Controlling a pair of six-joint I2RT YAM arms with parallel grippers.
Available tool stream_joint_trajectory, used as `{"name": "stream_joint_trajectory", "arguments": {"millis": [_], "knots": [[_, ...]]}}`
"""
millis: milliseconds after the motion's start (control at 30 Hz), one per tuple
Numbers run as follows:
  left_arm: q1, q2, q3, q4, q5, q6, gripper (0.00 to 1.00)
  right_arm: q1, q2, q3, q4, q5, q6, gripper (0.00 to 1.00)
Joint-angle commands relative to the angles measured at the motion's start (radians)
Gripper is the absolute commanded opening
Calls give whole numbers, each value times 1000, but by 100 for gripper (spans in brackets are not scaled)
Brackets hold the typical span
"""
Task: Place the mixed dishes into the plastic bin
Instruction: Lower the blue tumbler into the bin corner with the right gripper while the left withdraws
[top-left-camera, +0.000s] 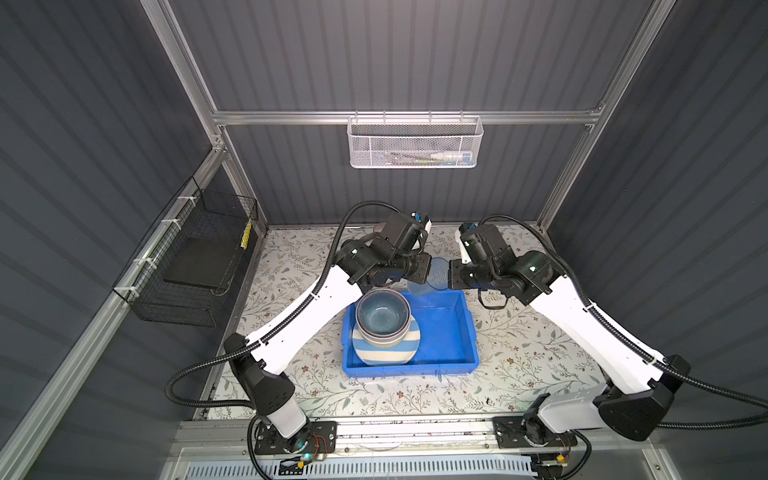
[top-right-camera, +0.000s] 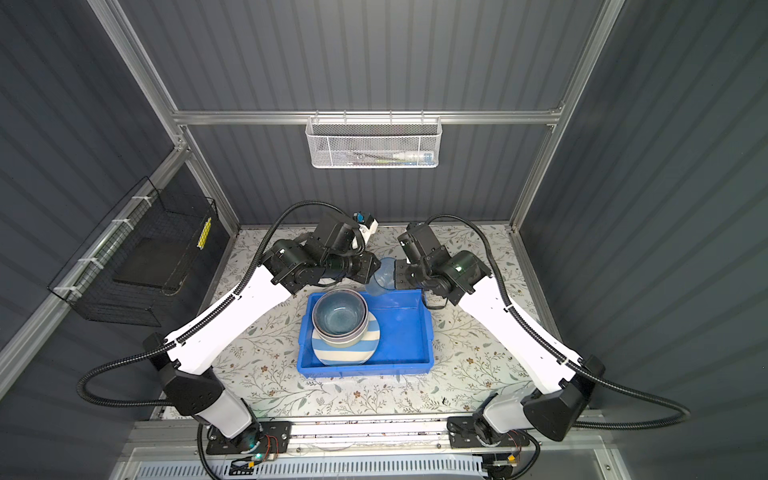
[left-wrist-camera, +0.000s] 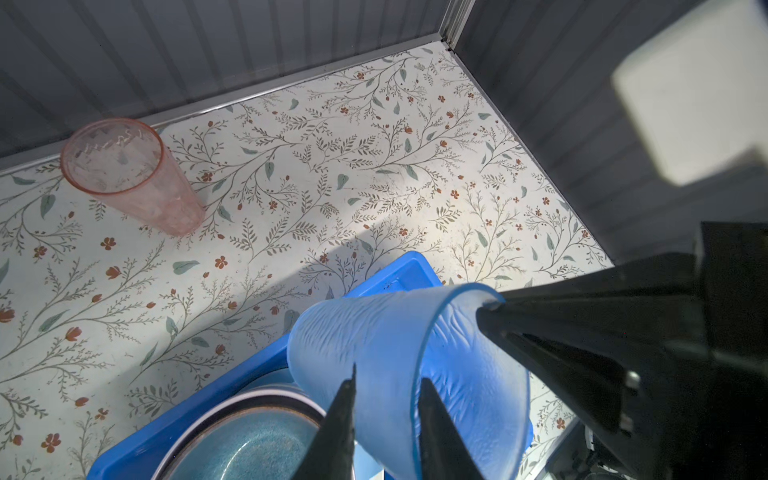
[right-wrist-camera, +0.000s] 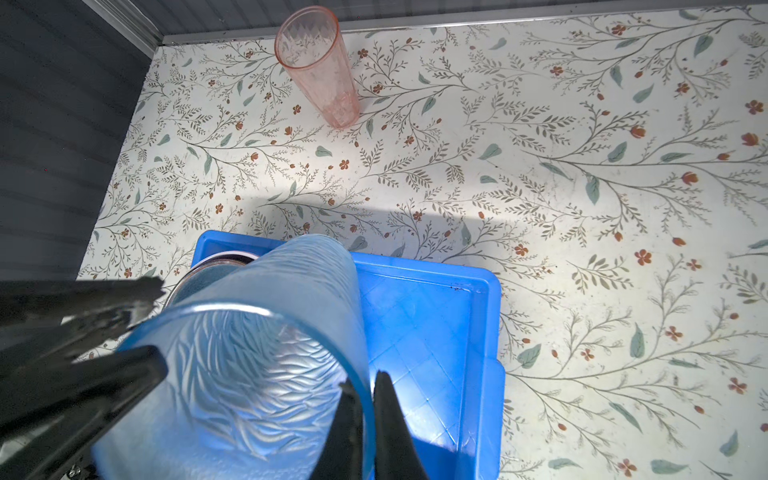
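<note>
Blue tumbler (left-wrist-camera: 395, 357): translucent ribbed plastic, tilted above the far rim of the plastic bin (top-left-camera: 440, 332), a bright blue lipped tray mid-worktop (top-left-camera: 519, 353). Right gripper (right-wrist-camera: 365, 382) pinched its rim wall. Left gripper (left-wrist-camera: 388, 374) straddled the rim, jaws slightly apart. Bin's left half held a glazed dark blue bowl (top-left-camera: 382, 318), nested in a paler bowl, on a striped plate (top-left-camera: 386, 353). Only the wrist views showed clearly the faceted pink tumbler (right-wrist-camera: 316, 62), upright by the worktop's far edge.

striped plate (top-left-camera: 374, 353): mostly hidden under bowls (top-left-camera: 383, 318) | blue tumbler (right-wrist-camera: 257, 374): rim cut by picture edge | white mesh basket (top-left-camera: 415, 141): contents too small to tell
</note>
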Motion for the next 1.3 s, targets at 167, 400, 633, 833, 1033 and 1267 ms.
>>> {"name": "stream_joint_trajectory", "arguments": {"millis": [167,400,633,833,1033,1267], "knots": [[9,-72,-67,-32,-38,-17,47,-16,-31,-3,-84,-14,-39,0],[130,-182,-218,66,70,-58,59,-33,-32,-65,-130,-20,-55,0],[203,-229,-312,96,82,-54,68,-47,2,-131,-111,3,-49,0],[231,-230,-371,99,43,-50,73,-75,73,-140,-106,39,-50,0],[283,-253,-427,127,49,-54,78,-87,143,-144,-98,88,-59,0],[329,-261,-465,132,54,-43,80,-106,206,-146,-63,126,-63,0]]}}
